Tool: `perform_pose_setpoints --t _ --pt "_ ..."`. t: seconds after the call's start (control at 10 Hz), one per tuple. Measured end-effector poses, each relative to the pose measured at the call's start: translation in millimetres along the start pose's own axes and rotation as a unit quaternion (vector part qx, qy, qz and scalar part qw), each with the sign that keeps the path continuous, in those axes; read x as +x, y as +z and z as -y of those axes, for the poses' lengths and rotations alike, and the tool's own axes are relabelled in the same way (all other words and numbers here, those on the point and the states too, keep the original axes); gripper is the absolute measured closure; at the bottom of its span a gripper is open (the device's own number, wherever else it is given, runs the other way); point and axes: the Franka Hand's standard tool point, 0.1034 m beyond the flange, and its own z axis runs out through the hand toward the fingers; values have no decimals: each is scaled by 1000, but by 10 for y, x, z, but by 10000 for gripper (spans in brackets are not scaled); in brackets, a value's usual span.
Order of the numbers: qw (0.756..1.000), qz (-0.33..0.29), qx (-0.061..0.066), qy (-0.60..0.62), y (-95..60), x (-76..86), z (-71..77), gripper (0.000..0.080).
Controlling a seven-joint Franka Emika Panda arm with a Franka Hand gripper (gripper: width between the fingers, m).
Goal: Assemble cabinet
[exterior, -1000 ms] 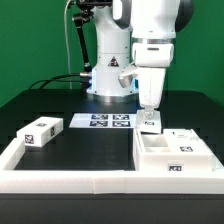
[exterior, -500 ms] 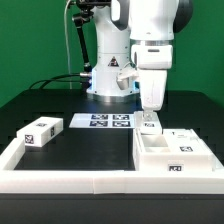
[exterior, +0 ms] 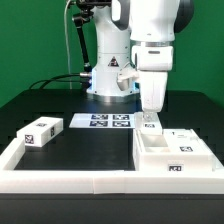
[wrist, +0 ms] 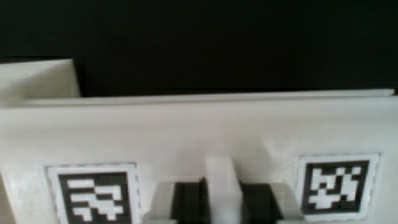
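The cabinet's large hollow white body [exterior: 172, 160] lies at the exterior view's right, open side up, with a tag on its front. My gripper [exterior: 150, 117] hangs straight down over the body's back left corner. There its fingers close on the thin handle of a white cabinet panel [exterior: 150, 125] with a tag. In the wrist view the panel's handle [wrist: 217, 190] stands between my two dark fingers [wrist: 178, 200], with a tagged white face [wrist: 196, 130] beyond them. A smaller tagged white block [exterior: 40, 132] lies at the exterior view's left.
The marker board [exterior: 105, 121] lies flat in front of the robot base [exterior: 108, 80]. A low white rim [exterior: 60, 178] edges the black table at the front and left.
My gripper has shifted very slightly toward the exterior view's front. The held panel has moved slightly with it; the other cabinet parts have not moved.
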Motion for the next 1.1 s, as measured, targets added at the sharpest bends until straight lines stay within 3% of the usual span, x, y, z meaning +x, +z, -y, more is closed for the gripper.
perform_pose_setpoints --t 0.2,0.8,0.9,1.1 --pt "1000 -3 -5 1 -1 15 -91 731" --pt "1000 -3 -5 1 0 14 -94 731" --pt "1000 -4 -6 -3 0 4 -143 731" --pt "1000 -8 -13 -5 -8 16 -391 731"
